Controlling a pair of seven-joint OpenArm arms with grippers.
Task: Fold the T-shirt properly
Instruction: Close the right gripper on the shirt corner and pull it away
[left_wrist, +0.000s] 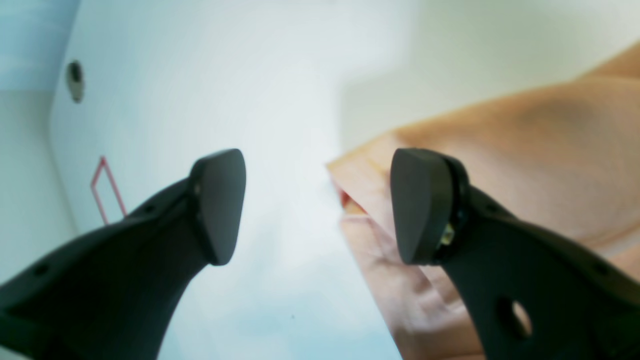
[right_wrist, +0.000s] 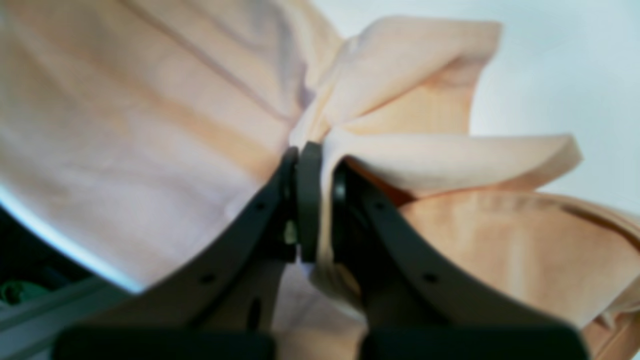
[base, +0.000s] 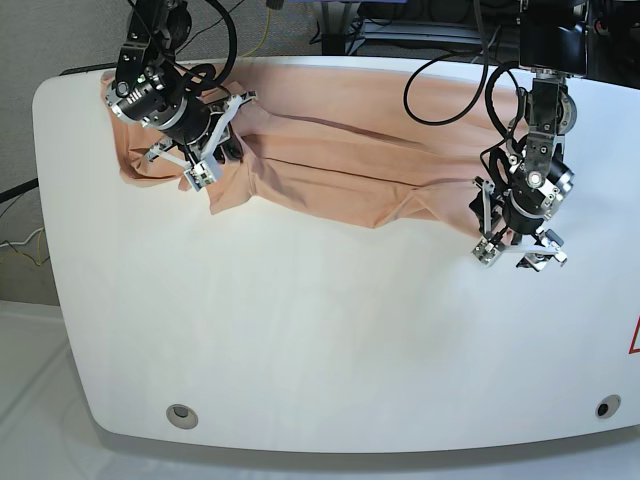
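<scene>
Glossy white desk (left_wrist: 280, 100) fills my left wrist view between my spread, empty left fingers (left_wrist: 220, 205) beside the soft peach T-shirt (left_wrist: 525, 165); my right fingers (right_wrist: 310, 200) pinch its bunched cotton; from the base, it lies rumpled along the desk's far edge.

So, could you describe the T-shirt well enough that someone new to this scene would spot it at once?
Look along the far edge of the white table. The T-shirt is the peach cloth bunched in a long band there, between the two arms. It is the only fabric on the table.
</scene>
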